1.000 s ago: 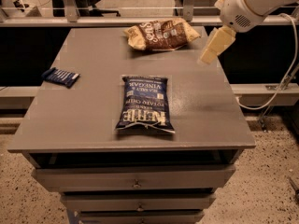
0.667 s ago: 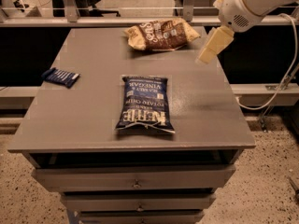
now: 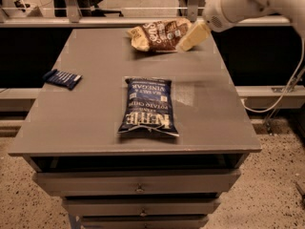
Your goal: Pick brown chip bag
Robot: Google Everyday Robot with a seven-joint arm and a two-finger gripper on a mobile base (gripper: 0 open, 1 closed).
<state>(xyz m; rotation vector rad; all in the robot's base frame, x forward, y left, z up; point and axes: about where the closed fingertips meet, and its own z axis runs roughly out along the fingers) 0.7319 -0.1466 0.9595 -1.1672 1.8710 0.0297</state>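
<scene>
The brown chip bag (image 3: pixel 157 35), crinkled, dark brown with tan ends and white lettering, lies at the far edge of the grey table (image 3: pixel 95 109), right of centre. My gripper (image 3: pixel 187 43) comes in from the upper right on a white arm and is at the bag's right end, touching or just overlapping it. A dark blue Kettle chip bag (image 3: pixel 147 107) lies flat in the middle of the table. A small flat blue packet (image 3: pixel 62 78) lies near the left edge.
The table is a drawer cabinet with several drawers (image 3: pixel 138 187) below the top. A rail and metal posts (image 3: pixel 71 6) run behind the far edge. A white cable (image 3: pixel 286 87) hangs at the right, over a speckled floor.
My gripper has moved left and slightly down, from right of the brown chip bag to its right end. The bags and the packet have not moved.
</scene>
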